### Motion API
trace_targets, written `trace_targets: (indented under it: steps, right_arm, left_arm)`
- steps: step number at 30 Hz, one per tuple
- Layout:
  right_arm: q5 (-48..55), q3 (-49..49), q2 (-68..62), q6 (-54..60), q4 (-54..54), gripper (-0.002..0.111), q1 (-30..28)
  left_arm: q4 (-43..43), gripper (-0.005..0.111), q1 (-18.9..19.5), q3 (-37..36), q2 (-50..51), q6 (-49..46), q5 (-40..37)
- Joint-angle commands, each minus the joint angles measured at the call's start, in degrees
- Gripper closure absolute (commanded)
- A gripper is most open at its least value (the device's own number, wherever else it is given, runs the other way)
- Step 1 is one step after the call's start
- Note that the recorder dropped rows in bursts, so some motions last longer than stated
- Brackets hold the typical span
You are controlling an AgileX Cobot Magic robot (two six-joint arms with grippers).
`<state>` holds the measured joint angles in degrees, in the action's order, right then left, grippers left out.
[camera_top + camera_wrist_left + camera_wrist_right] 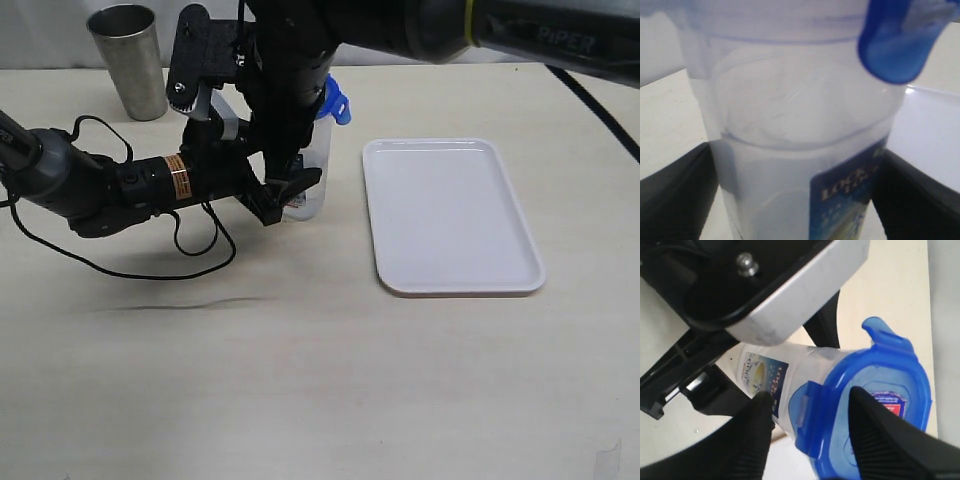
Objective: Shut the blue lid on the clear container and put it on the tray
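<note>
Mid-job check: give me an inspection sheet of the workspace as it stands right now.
Surface: beige table, no spills seen.
Job's things: blue lid sits on the clear container, with one flap sticking out unlatched; tray empty, container standing beside it.
Clutter: steel cup upright at the back.
Hands: left hand grips the container's sides; right hand open over the lid.
Cables: black cable looped on the table by the left arm.
Surroundings: pale grey backdrop behind the table.
</note>
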<state>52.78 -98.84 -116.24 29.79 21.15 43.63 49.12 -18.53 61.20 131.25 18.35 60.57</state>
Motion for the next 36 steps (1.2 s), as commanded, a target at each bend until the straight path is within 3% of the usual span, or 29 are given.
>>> trace_targets:
  steps: [1, 24, 28, 33, 36]
  right_arm:
    - [5.4, 2.2, -0.6, -0.4, -7.6, 0.063, -0.8]
    - [-2.6, 2.2, 8.1, -2.6, -17.0, 0.063, -1.7]
    - [-3.0, 2.2, 8.4, -5.4, -17.0, 0.063, -4.2]
    - [-2.4, 1.7, 8.4, -19.1, -18.4, 0.063, -10.0]
    - [-0.4, 1.7, 8.4, -20.2, -25.4, 0.063, -13.7]
  left_arm:
    - [2.6, 0.107, -0.2, -0.5, 0.2, -0.3, 0.2]
    - [2.6, 0.107, -0.2, -0.5, 0.2, -0.3, -0.3]
    - [2.6, 0.107, -0.2, -0.5, 0.2, -0.3, -0.3]
    - [2.6, 0.107, -0.2, -0.5, 0.2, -0.3, -0.3]
    - [2.6, 0.107, -0.2, -0.5, 0.2, -0.3, -0.3]
